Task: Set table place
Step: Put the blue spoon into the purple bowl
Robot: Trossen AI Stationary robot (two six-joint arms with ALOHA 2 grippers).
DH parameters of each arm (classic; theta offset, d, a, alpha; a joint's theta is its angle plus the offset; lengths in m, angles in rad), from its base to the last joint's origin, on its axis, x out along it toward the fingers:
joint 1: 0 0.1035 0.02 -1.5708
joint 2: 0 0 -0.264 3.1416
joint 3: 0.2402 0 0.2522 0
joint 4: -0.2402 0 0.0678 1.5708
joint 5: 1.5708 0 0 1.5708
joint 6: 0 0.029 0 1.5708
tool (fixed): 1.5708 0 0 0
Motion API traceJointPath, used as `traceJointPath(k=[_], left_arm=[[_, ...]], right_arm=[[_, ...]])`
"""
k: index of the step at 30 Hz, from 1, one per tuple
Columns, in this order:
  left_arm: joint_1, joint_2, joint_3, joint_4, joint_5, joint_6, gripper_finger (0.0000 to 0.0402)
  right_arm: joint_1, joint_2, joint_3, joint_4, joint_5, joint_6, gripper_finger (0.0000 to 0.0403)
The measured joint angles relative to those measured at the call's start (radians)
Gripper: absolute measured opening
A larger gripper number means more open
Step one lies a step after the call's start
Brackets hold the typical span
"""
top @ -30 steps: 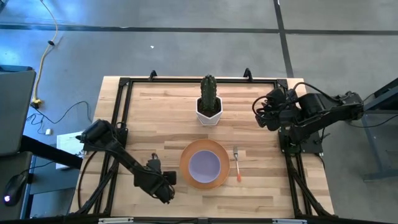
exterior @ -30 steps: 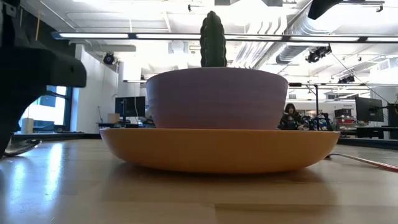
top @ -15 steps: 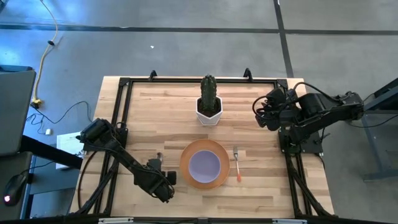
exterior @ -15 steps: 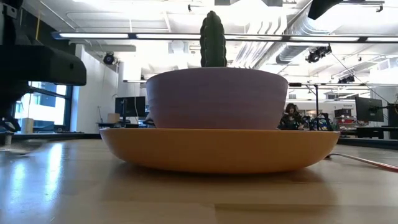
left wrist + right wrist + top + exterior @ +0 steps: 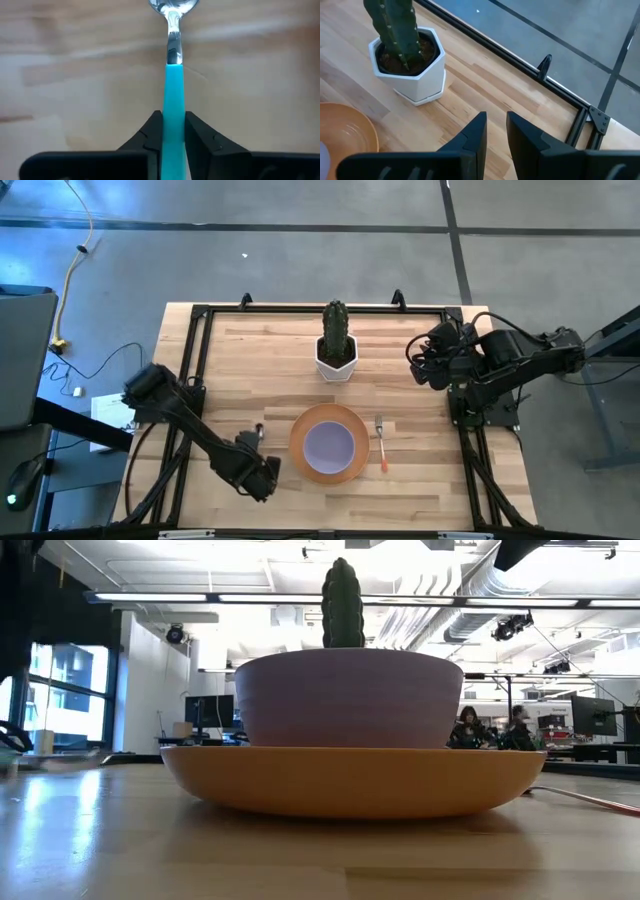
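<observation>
Shifted slightly farther from the near edge, the left gripper pinches the spoon — teal handle, bowl cut off; right gripper is narrowly parted.

Left gripper fingers clamped on the spoon at its blue-green handle, metal neck and bowl sticking straight out ahead of the fingertips, wood table beneath, contact with it unclear.
</observation>
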Motion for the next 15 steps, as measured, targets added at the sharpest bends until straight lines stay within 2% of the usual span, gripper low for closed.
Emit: traceJointPath(k=[7, 11, 15], left_arm=[[0.001, -0.158, 0.032, -0.043, -0.010, 0.168, 0.0036], [0.040, -0.188, 0.138, -0.218, -0.004, 0.293, 0.0036], [0.115, -0.192, 0.279, -0.365, 0.013, 0.513, 0.0036]], right_arm=[[0.000, 0.000, 0.000, 0.000, 0.000, 0.000, 0.0067], [0.000, 0.000, 0.000, 0.000, 0.000, 0.000, 0.0067], [0.000, 0.000, 0.000, 0.000, 0.000, 0.003, 0.0067]])
